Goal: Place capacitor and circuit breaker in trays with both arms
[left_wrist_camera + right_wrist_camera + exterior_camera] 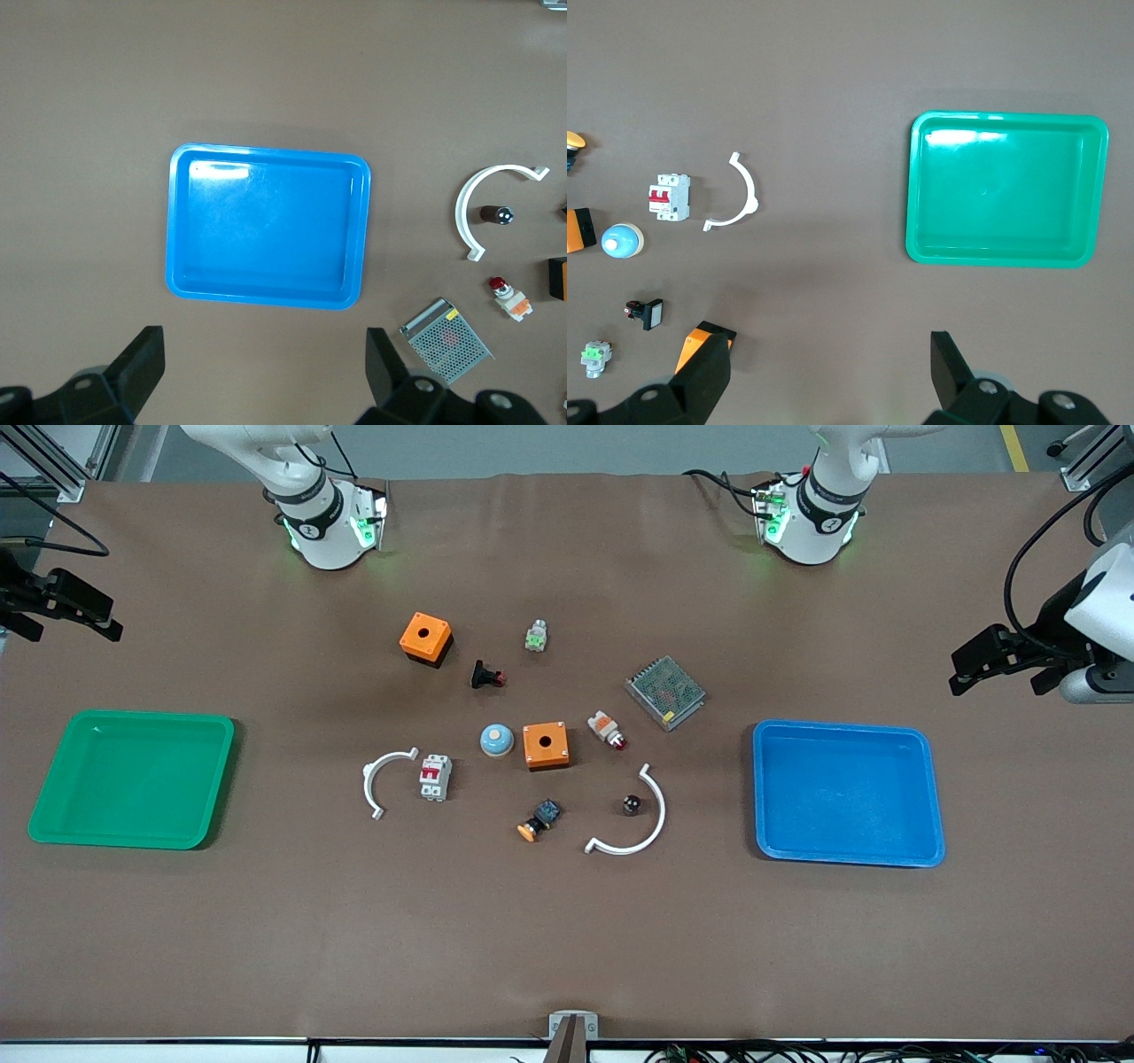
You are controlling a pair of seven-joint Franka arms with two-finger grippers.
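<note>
Nothing has been picked up yet; the step in hand is judged to be the 2 first reaches. With the orange box (546,745) at mid-worktop taken as landmark, the circuit breaker (435,777) lies a little nearer the front camera than that box, toward the right arm's end, just beside a small white arc (381,779). The capacitor (631,804) stands nearer the front camera than the box, toward the left arm's end, inside the curve of a larger white arc (634,819).

A clean grasp is best made from directly above. The fingers should be closed across the breaker's narrow sides without the small arc being nudged. The capacitor should be pinched low on its body, since so small a cylinder is likely to tip or roll.

The right gripper (829,376) is held high over the worktop by the green tray (133,778), its fingers spread wide. The left gripper (264,372) is held high by the blue tray (846,793), fingers likewise spread and holding nothing.
</note>
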